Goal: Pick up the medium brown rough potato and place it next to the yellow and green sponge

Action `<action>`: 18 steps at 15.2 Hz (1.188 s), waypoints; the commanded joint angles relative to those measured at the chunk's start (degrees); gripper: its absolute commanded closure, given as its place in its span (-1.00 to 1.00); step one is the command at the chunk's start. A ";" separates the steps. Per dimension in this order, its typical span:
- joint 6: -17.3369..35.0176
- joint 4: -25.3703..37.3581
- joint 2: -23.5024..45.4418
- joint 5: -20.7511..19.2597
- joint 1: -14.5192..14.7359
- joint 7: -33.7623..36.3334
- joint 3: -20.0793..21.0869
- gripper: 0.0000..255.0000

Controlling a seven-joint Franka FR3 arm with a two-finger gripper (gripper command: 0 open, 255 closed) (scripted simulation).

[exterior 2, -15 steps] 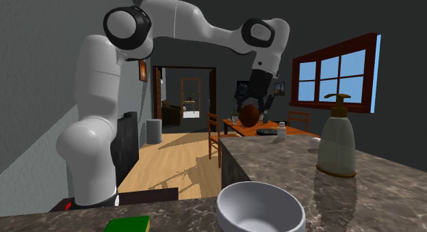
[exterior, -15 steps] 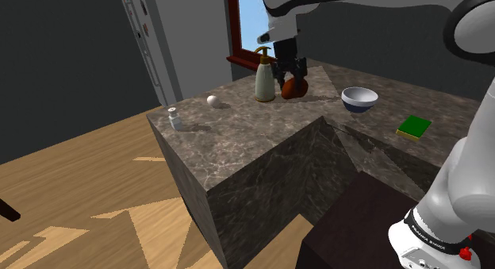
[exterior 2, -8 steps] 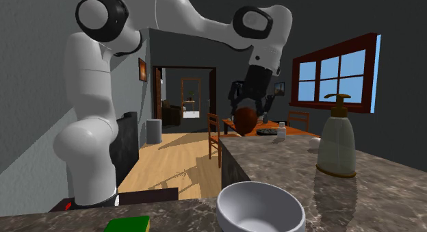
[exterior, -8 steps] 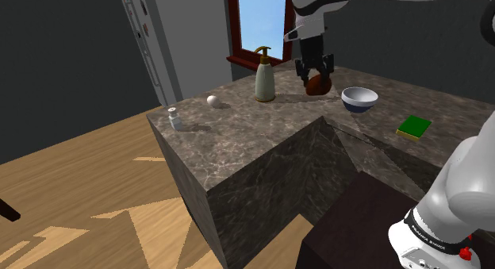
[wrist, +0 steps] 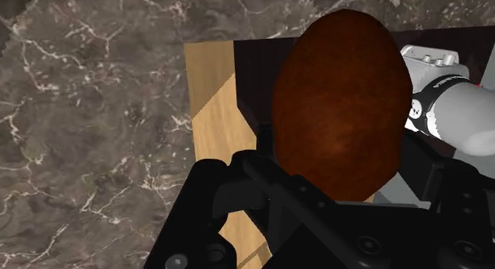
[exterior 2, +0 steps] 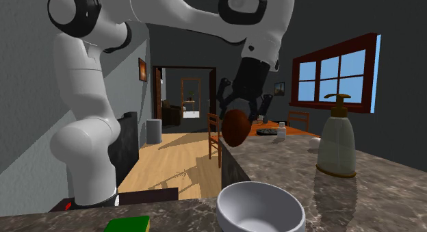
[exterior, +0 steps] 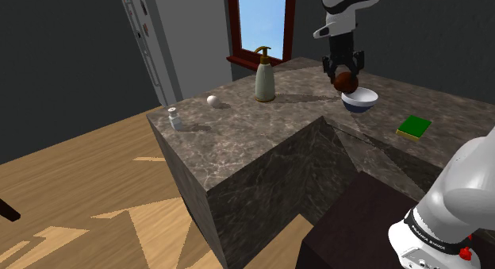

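The gripper (exterior: 343, 74) is closed on the potato (exterior: 344, 83), a reddish-brown oval. In the wrist view its two black fingers (wrist: 262, 184) clasp the potato on either side, parted only by the potato's width.

The potato is held in the air, clear of the dark marbled countertop (exterior: 262, 136). In the shoulder view it hangs at the upper rim of the white bowl (exterior: 359, 99). In the second exterior view it hangs above and beyond that bowl. Whether it is directly over the bowl cannot be told.

The sponge (exterior: 414, 127), green on top with a yellow edge, lies flat on the countertop. It sits apart from the bowl, toward the shoulder view's right, and is not touching the potato.

A soap dispenser (exterior: 264, 77), a small white ball (exterior: 212, 100) and a small shaker (exterior: 174, 117) stand on the countertop toward the shoulder view's left.
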 commanded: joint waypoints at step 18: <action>2.70 -0.58 -1.30 -10.15 -11.35 -25.37 -14.87 1.00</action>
